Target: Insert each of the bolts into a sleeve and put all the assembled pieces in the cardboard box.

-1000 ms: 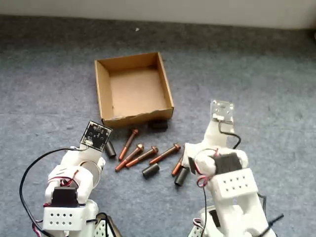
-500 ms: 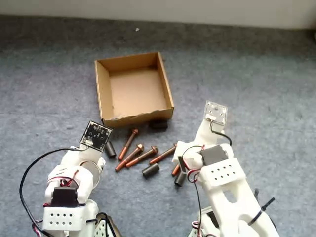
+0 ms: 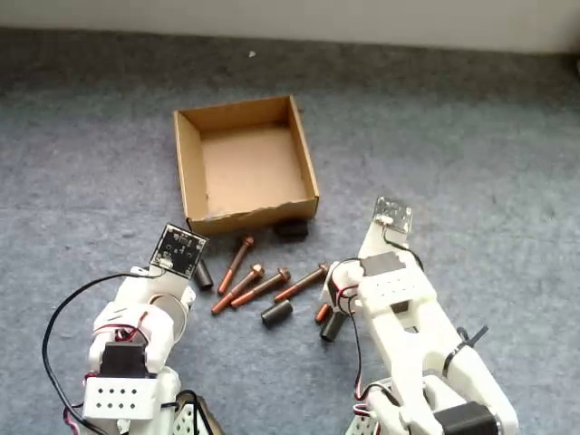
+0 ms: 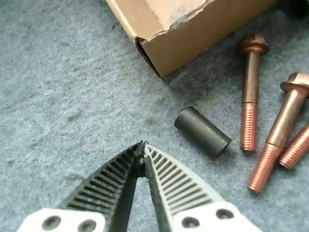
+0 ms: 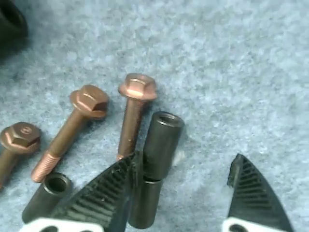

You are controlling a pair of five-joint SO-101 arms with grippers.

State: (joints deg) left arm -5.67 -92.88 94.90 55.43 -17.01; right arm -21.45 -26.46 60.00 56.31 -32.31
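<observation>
The open cardboard box (image 3: 245, 163) stands empty at the table's back. In front of it lie several copper bolts (image 3: 260, 287) and dark sleeves (image 3: 276, 314). My left gripper (image 4: 141, 151) is shut on nothing, low over the carpet, with one sleeve (image 4: 203, 133) a short way ahead, beside the box corner (image 4: 159, 53) and bolts (image 4: 251, 96). My right gripper (image 5: 186, 164) is open over the pile. A dark sleeve (image 5: 161, 140) lies between its fingers, close against one finger (image 5: 116, 191), with a second dark cylinder (image 5: 145, 203) right behind it. Three bolts (image 5: 135, 111) lie beside it.
Grey carpet (image 3: 471, 136) covers the table, bare to the right and behind the box. Another sleeve (image 3: 292, 229) rests against the box's front wall, and one (image 5: 48, 198) lies near my right gripper's finger. The right arm (image 3: 399, 308) reaches over the bolts' right end.
The right arm has turned and moved down, bringing its open gripper over the sleeve and bolts. The left arm and the parts have not moved.
</observation>
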